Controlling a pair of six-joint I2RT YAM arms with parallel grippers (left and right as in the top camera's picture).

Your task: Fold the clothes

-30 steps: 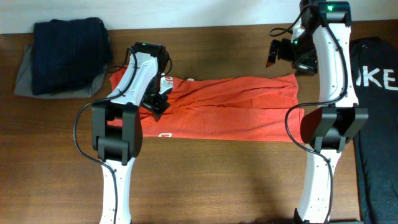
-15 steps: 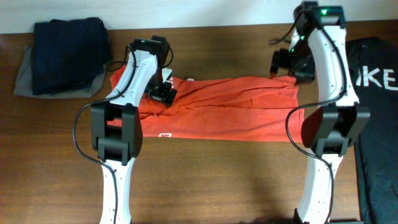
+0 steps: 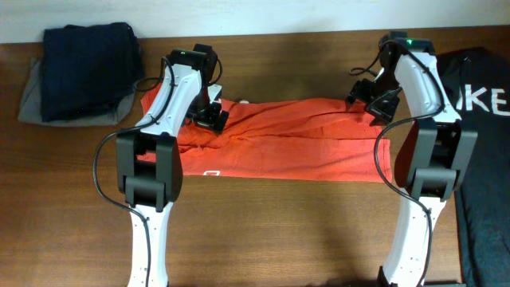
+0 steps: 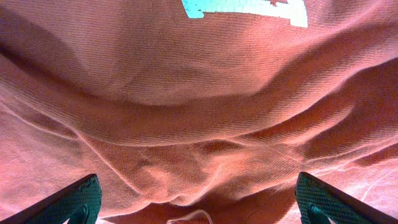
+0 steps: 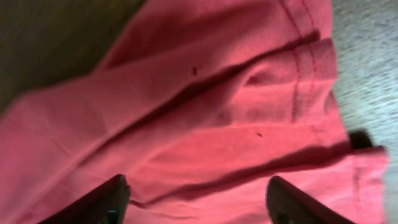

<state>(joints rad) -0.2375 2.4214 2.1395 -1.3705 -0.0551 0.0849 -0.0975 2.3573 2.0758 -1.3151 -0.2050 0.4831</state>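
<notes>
At far left I see a dark folded pile (image 3: 88, 72). My left gripper (image 3: 209, 118) is low over the T-shirt (image 3: 295, 147) near its upper left edge, jaws spread wide, gripping nothing. The T-shirt lies as a long band across the surface (image 3: 279, 231). My right gripper (image 3: 373, 108) sits at its upper right corner, jaws apart, cloth between them but not pinched. A black garment (image 3: 482, 175) lies at far right.

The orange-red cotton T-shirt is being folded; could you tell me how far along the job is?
Done: the orange-red cotton T-shirt lies as a long band, seemingly folded lengthwise. In hand: the left gripper and right gripper, both open, sit over its far edge. Left: gripping and the crosswise folds.
</notes>
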